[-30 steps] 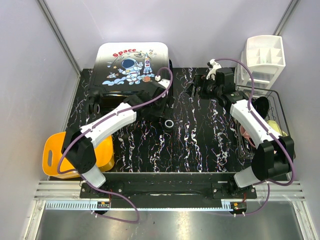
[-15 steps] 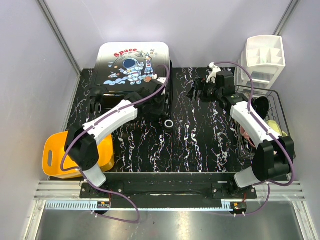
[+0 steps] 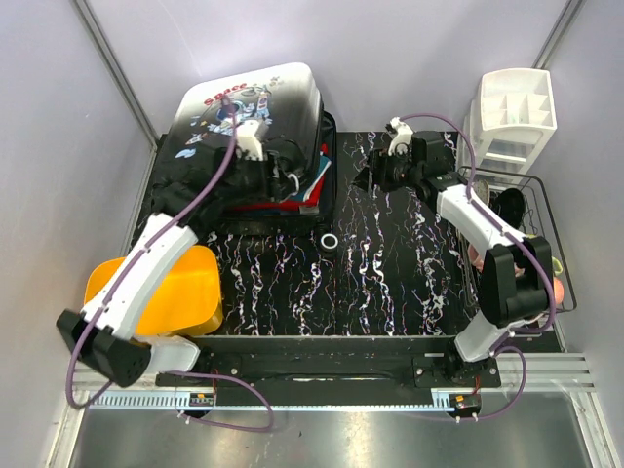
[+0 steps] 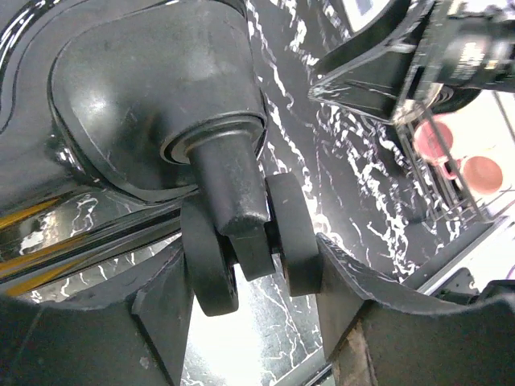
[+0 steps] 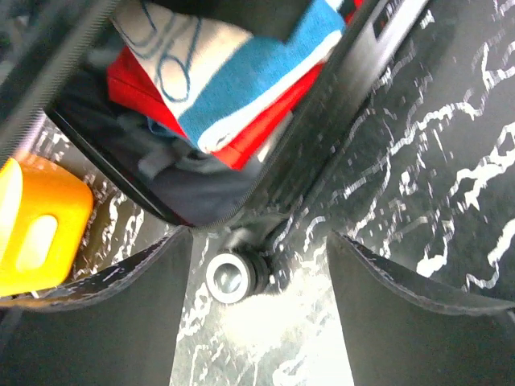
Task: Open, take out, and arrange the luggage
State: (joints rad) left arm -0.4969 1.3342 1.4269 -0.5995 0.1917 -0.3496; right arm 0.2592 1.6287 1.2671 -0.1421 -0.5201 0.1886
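Left wrist view: we see L gripper (image 4: 251,261) clamped on a caster wheel (image 4: 211,269) of the luggage (image 3: 249,112), sitting partly open at 11 o'clock on the table (image 3: 390,273), w/ R gripper (image 5: 259,241) jaws apart, empty.

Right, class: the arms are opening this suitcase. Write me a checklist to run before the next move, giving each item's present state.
1. Left pincer gripping the caster of the luggage: ok, fingers against both wheels.
2. Lid fully open: not ok, only tilted up.
3. Clothes visible inside: ok.
4. Right pincer open, empty: ok.
5. Right pincer's path to clothes: cannot tell.
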